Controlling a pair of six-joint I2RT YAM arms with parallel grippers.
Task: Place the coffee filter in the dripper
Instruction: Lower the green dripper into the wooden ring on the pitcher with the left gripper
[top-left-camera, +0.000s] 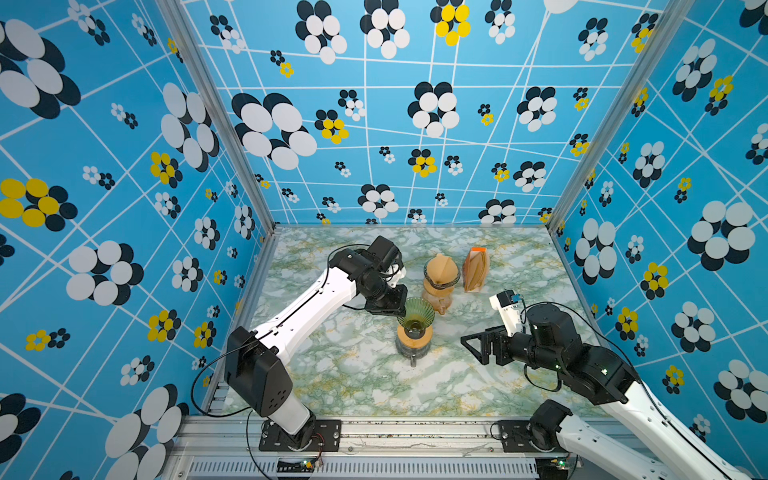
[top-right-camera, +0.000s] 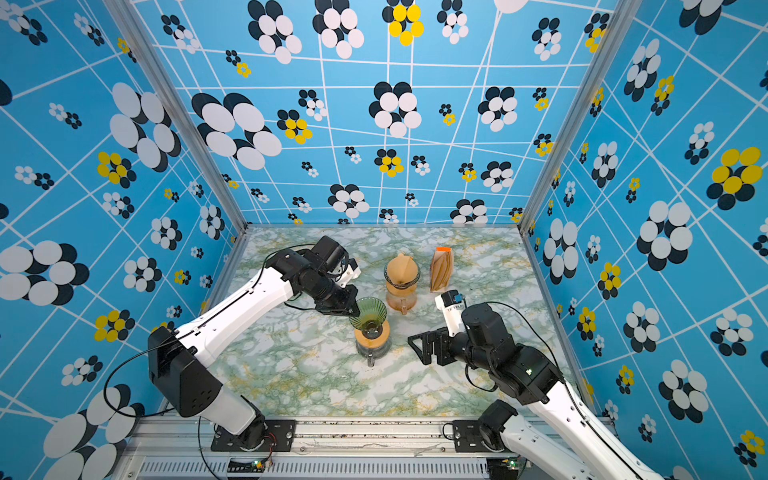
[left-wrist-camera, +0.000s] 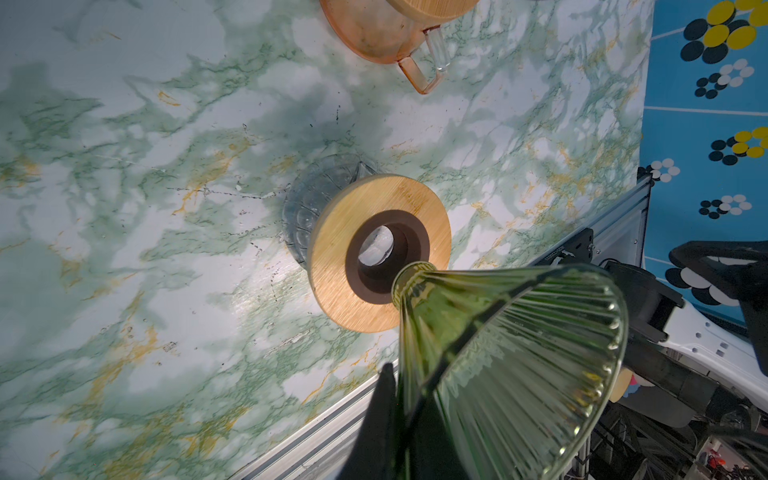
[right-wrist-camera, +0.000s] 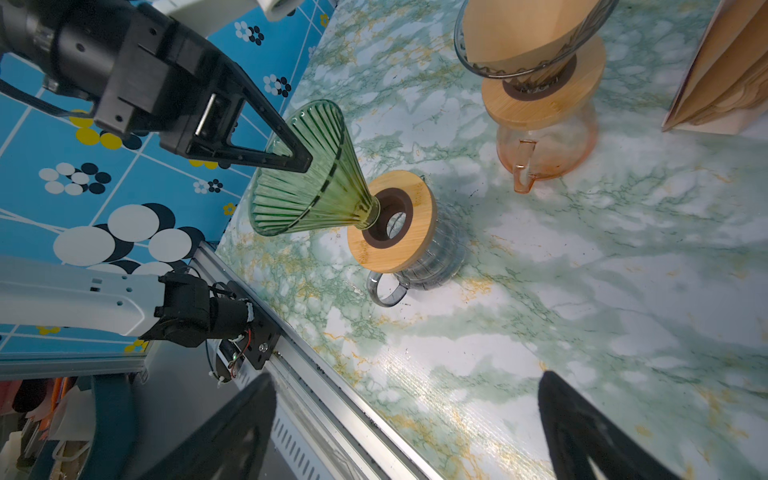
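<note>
Left claw (right-wrist-camera: 305, 160) pinched a ribbed green glass dripper (right-wrist-camera: 307, 178), tilted over a wood-collared carafe (right-wrist-camera: 395, 232). Right claw (right-wrist-camera: 407, 376) hung spread.

No wording can be read. Faint print is seen on the white camera housing (top-right-camera: 452, 308), at three o'clock from the green dripper (top-right-camera: 368, 312), but it cannot be made out.
</note>
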